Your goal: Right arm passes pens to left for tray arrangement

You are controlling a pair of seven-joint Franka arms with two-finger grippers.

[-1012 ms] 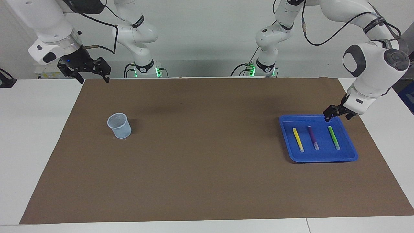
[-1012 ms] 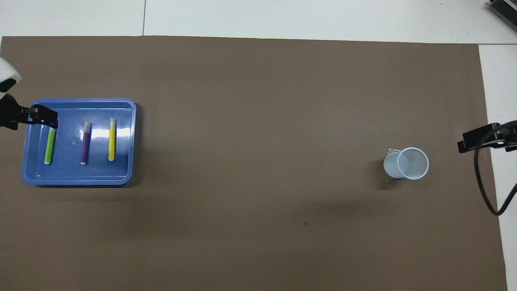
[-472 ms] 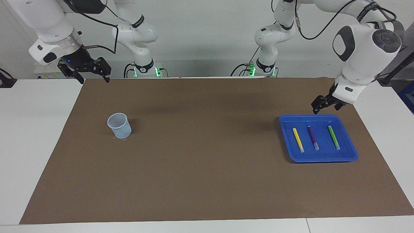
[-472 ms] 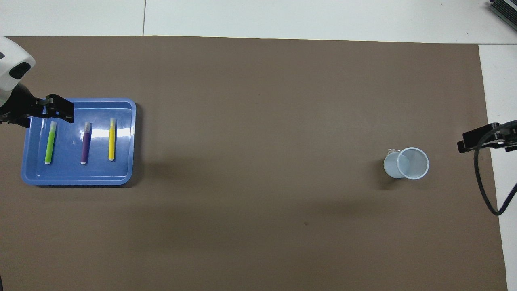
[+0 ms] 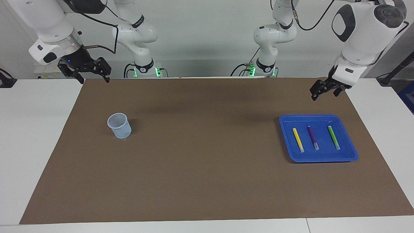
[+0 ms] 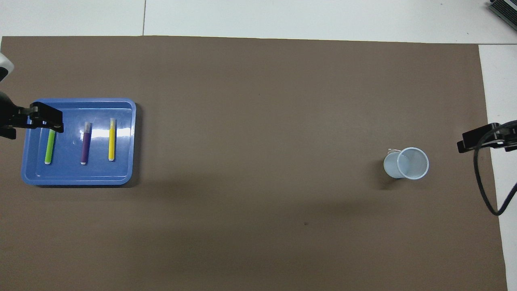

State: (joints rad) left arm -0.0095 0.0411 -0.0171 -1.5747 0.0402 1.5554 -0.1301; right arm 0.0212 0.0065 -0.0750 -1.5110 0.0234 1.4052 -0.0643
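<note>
One brown mat (image 5: pixel 207 155) covers the white table (image 5: pixel 35 136). One translucent pale-blue cup (image 5: pixel 119 125) stands upright toward the right arm's end, nothing near it. One blue tray (image 5: pixel 318 157) lies toward the left arm's end. Three pens lie inside it, side by side and apart: yellow pen (image 5: pixel 298 139), purple pen (image 5: pixel 313 138), green pen (image 5: pixel 333 137). Left gripper (image 5: pixel 324 89): raised over the mat beside the tray's robot-side rim, jaws wide, empty. Right gripper (image 5: pixel 91 73): waiting over the mat's side, jaws wide, empty.
</note>
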